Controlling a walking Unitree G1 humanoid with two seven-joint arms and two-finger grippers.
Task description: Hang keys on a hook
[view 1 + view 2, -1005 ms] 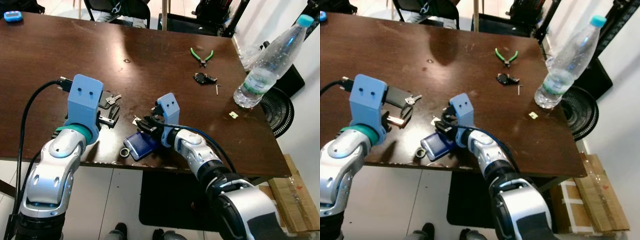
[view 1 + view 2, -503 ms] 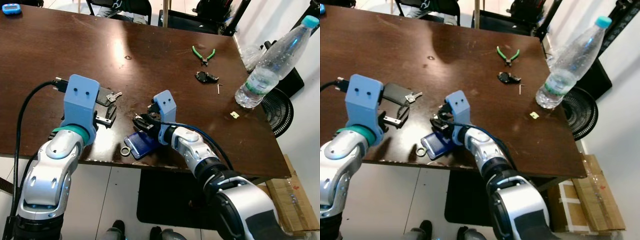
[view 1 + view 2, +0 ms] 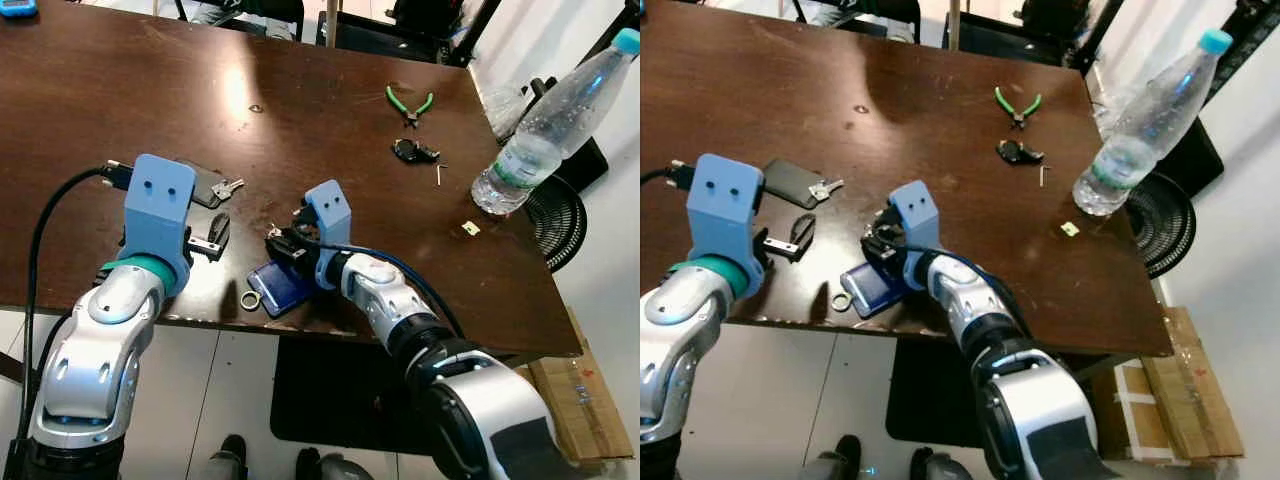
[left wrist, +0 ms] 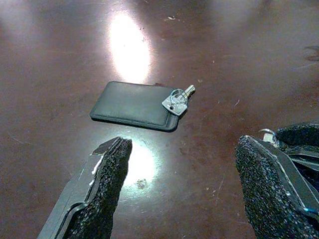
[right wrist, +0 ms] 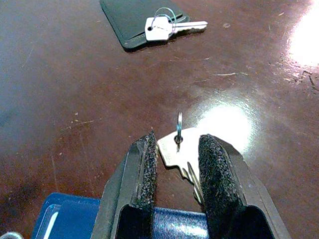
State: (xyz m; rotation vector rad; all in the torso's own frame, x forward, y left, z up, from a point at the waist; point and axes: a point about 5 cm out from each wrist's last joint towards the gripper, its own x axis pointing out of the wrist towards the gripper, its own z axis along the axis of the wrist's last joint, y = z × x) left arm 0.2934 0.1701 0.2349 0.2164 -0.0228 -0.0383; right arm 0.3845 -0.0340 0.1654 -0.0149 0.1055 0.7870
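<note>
Key: a small silver key (image 5: 175,149) with a little ring sits between the two black fingers of the right gripper (image 5: 175,154), low over the dark counter (image 3: 300,110), near its front edge.
Right gripper: its fingers are closed in on the key, one pad on each side.
Left gripper: the left gripper (image 4: 179,189) hangs just above the counter with its fingers (image 4: 107,174) spread wide and nothing between them.
Second key: another silver key (image 4: 177,102) lies flat, its head on the corner of a dark flat card holder (image 4: 134,104). Both lie ahead of the left gripper, apart from its fingers.
Blue tag: a blue card tag (image 3: 282,288) with a metal ring (image 3: 249,300) lies right under the right gripper, very close to the front edge.
Far things: green pliers (image 3: 408,104), a small black thing (image 3: 412,152) and a thin metal pin (image 3: 441,174) lie further back on the right side, well apart from both grippers.
Bottle: a clear plastic bottle (image 3: 545,125) with a blue cap stands tilted by the right edge, with a tiny pale scrap (image 3: 470,228) lying near it.
Open room: the middle and back left of the counter are bare brown wood.
Edges: both arms reach in over the front edge, and a black fan (image 3: 560,220) stands on the floor past the right edge.
</note>
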